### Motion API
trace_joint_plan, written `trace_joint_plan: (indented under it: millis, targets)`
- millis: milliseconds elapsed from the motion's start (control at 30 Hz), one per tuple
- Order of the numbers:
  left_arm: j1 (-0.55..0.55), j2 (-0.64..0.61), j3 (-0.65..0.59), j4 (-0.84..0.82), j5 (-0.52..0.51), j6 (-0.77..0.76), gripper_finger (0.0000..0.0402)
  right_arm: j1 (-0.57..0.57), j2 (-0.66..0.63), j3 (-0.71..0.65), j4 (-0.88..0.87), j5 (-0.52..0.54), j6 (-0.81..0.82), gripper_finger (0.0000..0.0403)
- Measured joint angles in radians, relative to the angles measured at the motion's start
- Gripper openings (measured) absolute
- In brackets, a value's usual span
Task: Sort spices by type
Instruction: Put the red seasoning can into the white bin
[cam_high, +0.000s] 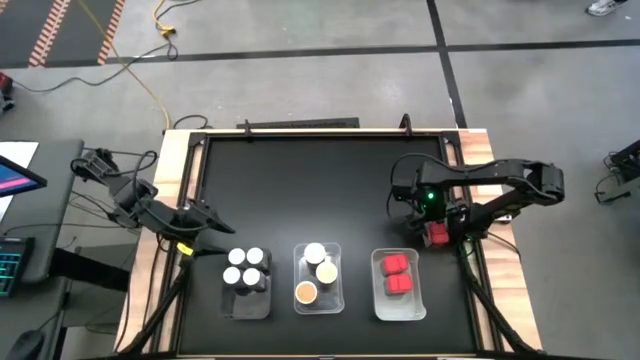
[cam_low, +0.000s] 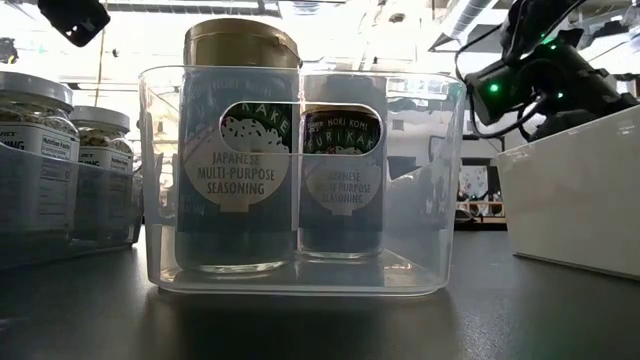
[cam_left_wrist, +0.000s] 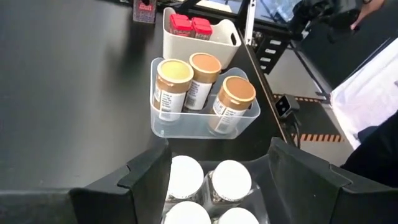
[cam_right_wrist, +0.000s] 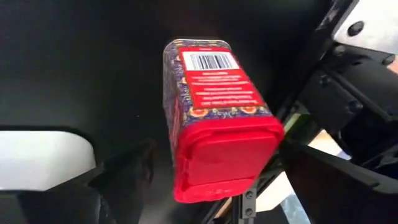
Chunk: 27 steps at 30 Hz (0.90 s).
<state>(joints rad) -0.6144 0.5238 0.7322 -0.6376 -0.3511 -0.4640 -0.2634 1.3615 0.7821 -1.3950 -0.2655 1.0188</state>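
My right gripper (cam_high: 436, 230) (cam_right_wrist: 219, 171) is near the table's right edge, open around a red-capped spice jar (cam_right_wrist: 214, 106) with a patterned body and a barcode label. A white tray (cam_high: 378, 290) holds two red-capped jars (cam_high: 398, 274). The middle clear tray (cam_high: 339, 290) holds three jars with cream and tan lids (cam_left_wrist: 205, 62). The left clear tray (cam_high: 247, 305) holds several white-capped jars (cam_high: 247, 268). My left gripper (cam_high: 212, 230) (cam_left_wrist: 219, 158) is open, just left of that tray and above table level, its fingers framing the white caps (cam_left_wrist: 231, 179) without touching them. My right gripper is open at the jar's red cap end (cam_right_wrist: 273, 140), the two fingers one on each side of the square cap. The fingers come from above at a slant. The jar's body points away from the wrist; whether it is lifted off the table cannot be told.
The three trays stand in a row along the table's near edge. The black mat (cam_high: 310, 190) behind them is open room. A wooden border (cam_high: 480, 150) and the arm bases flank the mat. In the low view the middle tray (cam_low: 300, 280) stands in front.
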Motion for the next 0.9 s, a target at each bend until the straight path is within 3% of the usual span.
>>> trace_joint_plan:
  millis: [467, 900]
  targets:
    - [0.000, 0.041, 0.000, 0.001, -0.005, -0.019, 0.0256, -0.010, -0.001, -0.043, 0.055, -0.018, 0.026, 0.0352]
    - [0.000, 0.041, 0.000, 0.000, -0.005, -0.012, 0.0256, -0.008, -0.001, -0.043, 0.054, -0.018, 0.022, 0.0286]
